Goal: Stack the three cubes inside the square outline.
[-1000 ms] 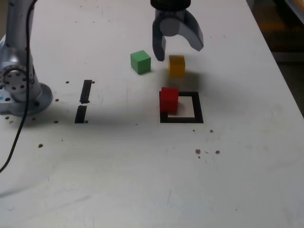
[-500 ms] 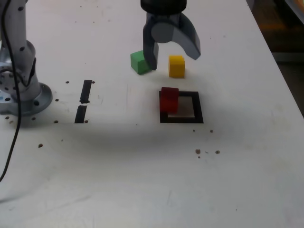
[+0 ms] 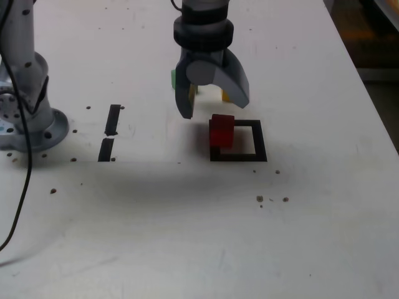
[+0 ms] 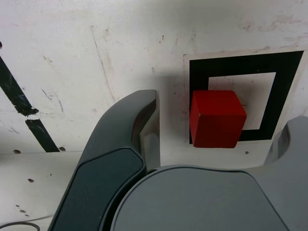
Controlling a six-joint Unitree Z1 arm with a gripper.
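Three cubes, one outline, one gripper: you are viewing these on a pale table (image 3: pixel 324 205).
Item, red cube (image 3: pixel 222 132): resting on the square outline (image 3: pixel 260 142), at its side toward the exterior view's left, covering part of the black tape and part of the white centre.
Item, green cube (image 3: pixel 174 79): lying outside the outline, mostly hiding behind the gripper (image 3: pixel 216 109) in the exterior view.
Item, yellow cube (image 3: pixel 225 97): lying outside too, partly hiding behind the same gripper.
Item, your gripper: hanging above the table, its fingers standing wide apart and clamping nothing; in the wrist view the red cube is showing between them, touching neither.
Item, two black tape strips (image 3: pixel 113 119): lying end to end between the arm's base (image 3: pixel 47 132) and the outline.
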